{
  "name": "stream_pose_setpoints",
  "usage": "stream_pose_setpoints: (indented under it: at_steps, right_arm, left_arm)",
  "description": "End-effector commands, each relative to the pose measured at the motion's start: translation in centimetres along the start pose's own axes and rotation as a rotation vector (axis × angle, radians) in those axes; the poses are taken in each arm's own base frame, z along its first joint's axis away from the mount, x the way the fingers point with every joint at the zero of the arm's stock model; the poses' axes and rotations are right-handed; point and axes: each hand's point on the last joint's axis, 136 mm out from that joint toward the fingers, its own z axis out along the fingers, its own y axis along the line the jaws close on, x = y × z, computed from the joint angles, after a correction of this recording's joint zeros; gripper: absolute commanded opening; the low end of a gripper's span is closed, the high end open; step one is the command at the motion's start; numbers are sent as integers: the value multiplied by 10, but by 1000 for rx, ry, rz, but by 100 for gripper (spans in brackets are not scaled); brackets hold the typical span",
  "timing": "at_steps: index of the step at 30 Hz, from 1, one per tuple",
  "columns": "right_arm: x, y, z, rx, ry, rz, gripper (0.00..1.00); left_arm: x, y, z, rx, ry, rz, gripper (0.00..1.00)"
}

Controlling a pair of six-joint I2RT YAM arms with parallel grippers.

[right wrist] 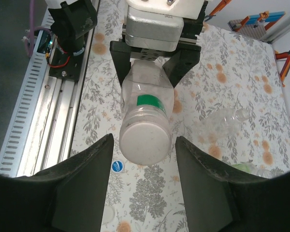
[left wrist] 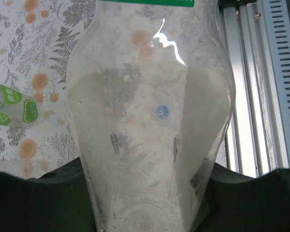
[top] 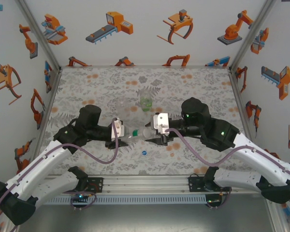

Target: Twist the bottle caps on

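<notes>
My left end effector [right wrist: 152, 77] is clamped on the body of a clear bottle [right wrist: 147, 121], holding it level above the table [right wrist: 217, 72] with its far end turned toward my right arm. That end shows a round white face [right wrist: 144, 140], which I take to be the white cap sitting on the neck; whether it has caught the thread I cannot tell. My right end effector [right wrist: 145, 150] has its two fingers standing apart on either side of that white end, with a thin gap on each side and nothing gripped. I judge the step in hand to be the screwing of this first cap. The next move calls for bringing the right fingers together evenly on the cap's rim, then turning about the bottle's long axis while the left grip holds firm against the twist. The blue cap [right wrist: 117, 166] lies on the table just below the held bottle, on the side toward my bases. The green-tinted bottle [top: 146, 101] sits beyond the held bottle, well apart from it.
</notes>
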Motion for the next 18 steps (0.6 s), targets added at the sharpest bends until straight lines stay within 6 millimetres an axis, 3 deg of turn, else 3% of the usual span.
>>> stream_pose_setpoints:
  at_steps: [1,12,18]
  right_arm:
    - [-20,-3,-5,10,-59,-44,50]
    - [-15,-16,-4,76,-35,15,34]
    - [-19,-43,-2,216,-95,208,21]
  left_arm:
    - [-13,-3,-4,24,-31,33,0]
    - [-13,-1,-6,8,-26,41,0]
    - [-9,11,-8,-77,-3,52,0]
